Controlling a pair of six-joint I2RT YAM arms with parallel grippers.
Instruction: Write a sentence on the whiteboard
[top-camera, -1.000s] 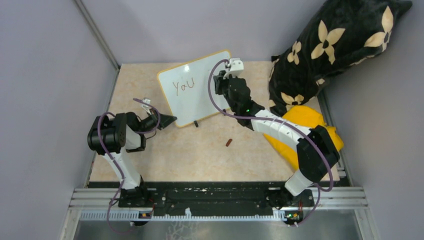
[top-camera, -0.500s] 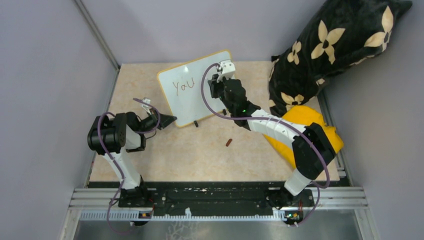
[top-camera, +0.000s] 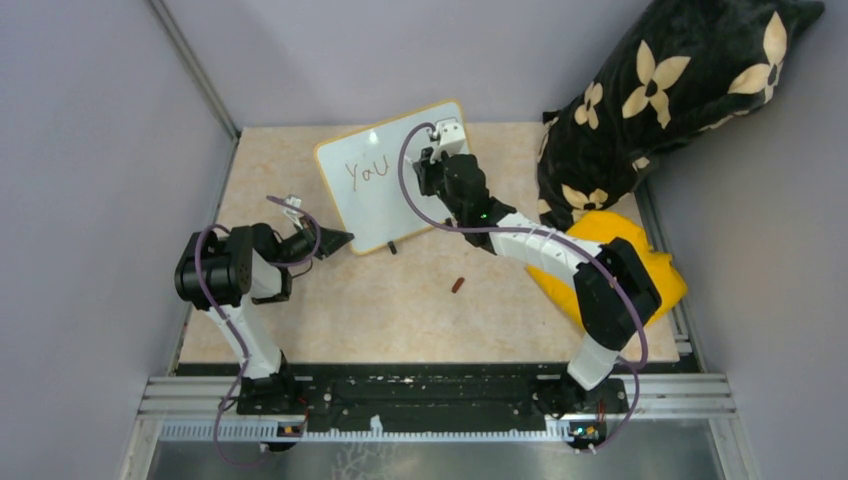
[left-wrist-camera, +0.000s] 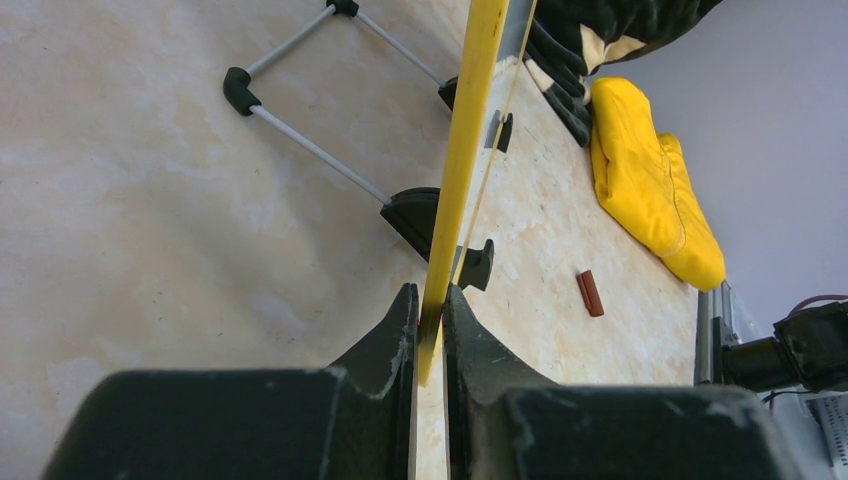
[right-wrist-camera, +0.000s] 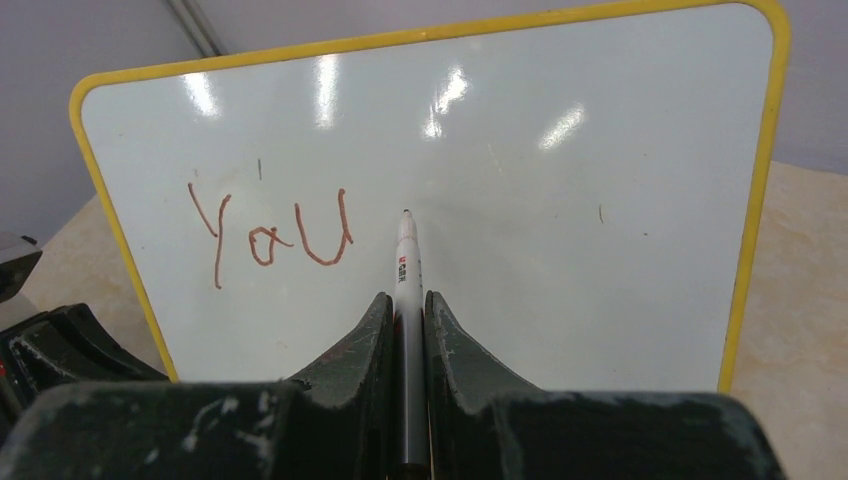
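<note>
- Top view: shows the whiteboard (top-camera: 385, 195) propped at the far middle of the counter (top-camera: 400, 310), the sentence (top-camera: 367, 170) only at "YoU".
- Left wrist: shows left jaws clamped on the whiteboard's edge; could slip and let the board swing under pen pressure.
- Right wrist: shows right jaws gripping the marker (right-wrist-camera: 405, 270), tip just right of "YoU"; could skip or smear if pressed unevenly.

One legible inscription: the word "YoU" (right-wrist-camera: 270, 240), handwritten in reddish-brown strokes on the left half of the whiteboard (right-wrist-camera: 560, 250), near the far edge of the tabletop (top-camera: 420, 300). The marker (right-wrist-camera: 405, 265) bears a small red label, its print too small to read.
</note>
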